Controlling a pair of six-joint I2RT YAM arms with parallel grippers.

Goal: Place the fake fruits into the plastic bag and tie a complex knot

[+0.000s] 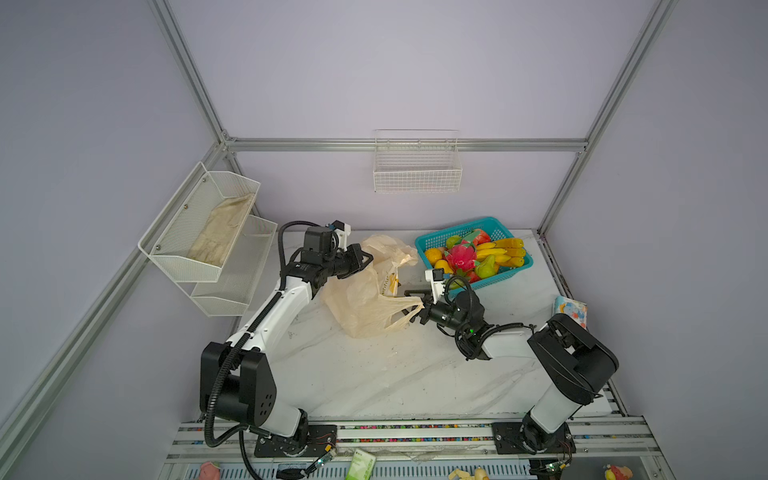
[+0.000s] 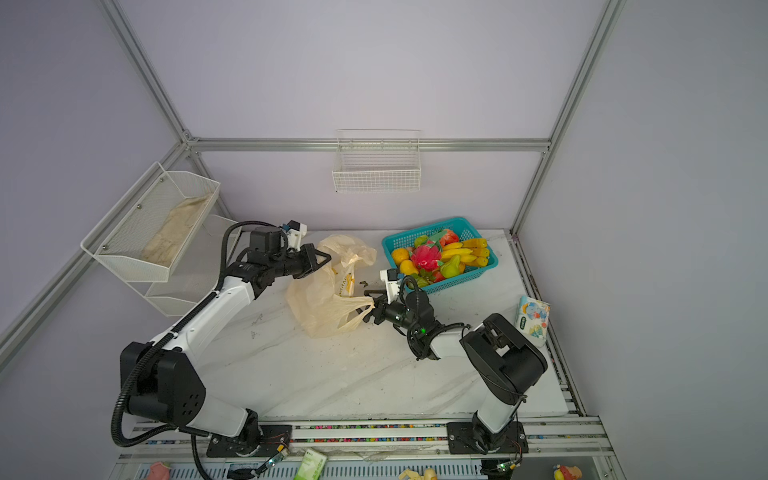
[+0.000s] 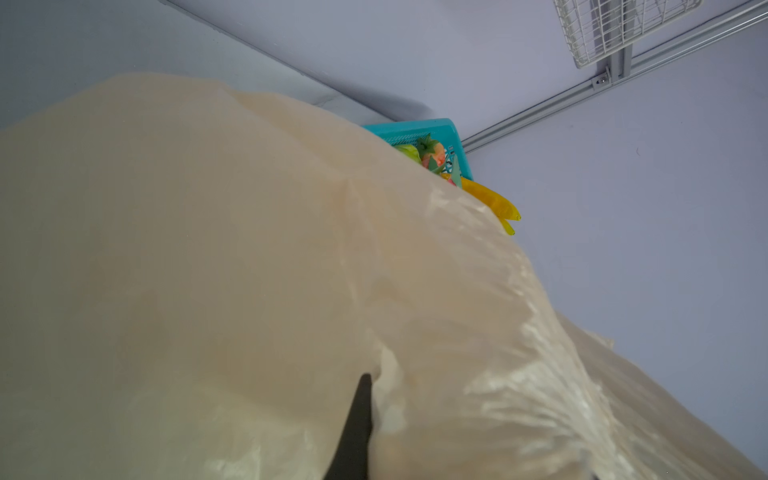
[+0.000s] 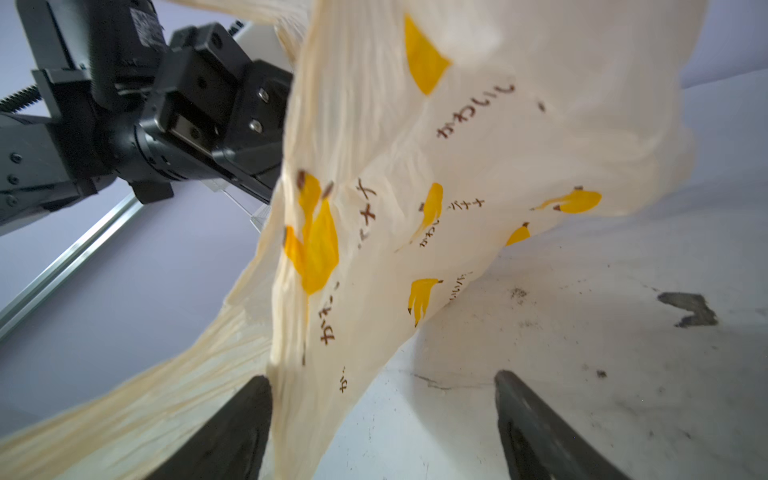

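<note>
Plastic bag [image 3: 249,270] fills left wrist view; teal basket [image 3: 415,129], fake fruits [image 3: 492,199] behind.

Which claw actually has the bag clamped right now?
The left claw, shut on the plastic bag at its raised edge. The right claw stands wide open, with bag film loose between its fingers.
</note>
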